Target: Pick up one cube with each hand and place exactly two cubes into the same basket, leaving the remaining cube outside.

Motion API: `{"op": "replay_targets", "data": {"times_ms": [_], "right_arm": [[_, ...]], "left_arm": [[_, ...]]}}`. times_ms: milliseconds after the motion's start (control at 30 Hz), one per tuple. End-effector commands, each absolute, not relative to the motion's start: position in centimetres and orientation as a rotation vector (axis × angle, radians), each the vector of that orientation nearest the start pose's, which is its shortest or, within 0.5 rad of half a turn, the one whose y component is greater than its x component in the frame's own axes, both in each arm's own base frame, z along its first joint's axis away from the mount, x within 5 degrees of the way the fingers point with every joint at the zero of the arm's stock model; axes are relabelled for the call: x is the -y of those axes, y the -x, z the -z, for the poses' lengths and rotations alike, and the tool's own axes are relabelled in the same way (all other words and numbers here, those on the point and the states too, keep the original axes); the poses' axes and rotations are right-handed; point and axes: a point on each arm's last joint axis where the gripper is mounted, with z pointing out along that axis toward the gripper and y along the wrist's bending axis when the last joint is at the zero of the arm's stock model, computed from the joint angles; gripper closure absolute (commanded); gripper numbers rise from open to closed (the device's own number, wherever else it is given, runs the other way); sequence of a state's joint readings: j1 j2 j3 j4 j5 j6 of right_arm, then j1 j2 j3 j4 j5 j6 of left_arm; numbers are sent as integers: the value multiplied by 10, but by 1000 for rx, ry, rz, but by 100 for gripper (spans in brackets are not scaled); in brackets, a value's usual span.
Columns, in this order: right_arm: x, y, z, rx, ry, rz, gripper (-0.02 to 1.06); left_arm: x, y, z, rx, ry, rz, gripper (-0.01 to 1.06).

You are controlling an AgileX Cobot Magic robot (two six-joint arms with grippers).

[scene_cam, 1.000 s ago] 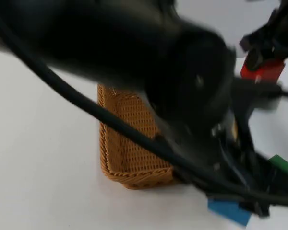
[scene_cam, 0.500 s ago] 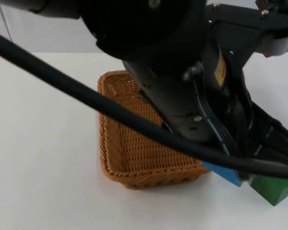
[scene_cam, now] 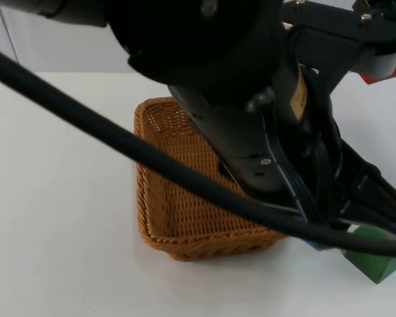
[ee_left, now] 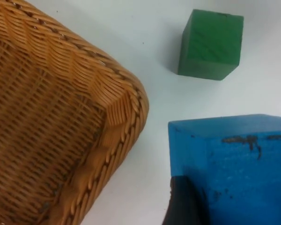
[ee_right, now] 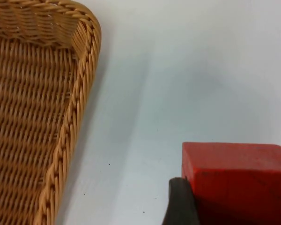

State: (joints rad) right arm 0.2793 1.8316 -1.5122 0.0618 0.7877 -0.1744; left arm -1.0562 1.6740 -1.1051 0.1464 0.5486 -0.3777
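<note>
Left gripper (scene_cam: 317, 241) just off the basket's (scene_cam: 178, 218) near right corner, clamped on the blue cube (ee_left: 234, 164), held above the counter (scene_cam: 59, 198). Right gripper (scene_cam: 383, 56) beyond the basket's far right side, clamped on the red cube (ee_right: 236, 180), raised over bare counter beside the rim. Green cube (scene_cam: 375, 257) resting on the counter just right of the basket, near the blue cube.

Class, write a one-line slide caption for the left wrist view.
Left gripper holds the blue cube beside the basket, the green cube on the table beyond.
</note>
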Motion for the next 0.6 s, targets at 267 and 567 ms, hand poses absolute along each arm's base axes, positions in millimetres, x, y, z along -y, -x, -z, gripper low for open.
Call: {"op": "replay_targets", "data": {"times_ms": [267,567], "right_arm": [[-129,-385,-277,-2516,596,-143,105],[-143,-383,-275,-2493,661,-146,105]], "left_arm": [[296,-179,-231,-2367,-1060,316,105],[279,-202,-230,-2394,-995,239,105]]}}
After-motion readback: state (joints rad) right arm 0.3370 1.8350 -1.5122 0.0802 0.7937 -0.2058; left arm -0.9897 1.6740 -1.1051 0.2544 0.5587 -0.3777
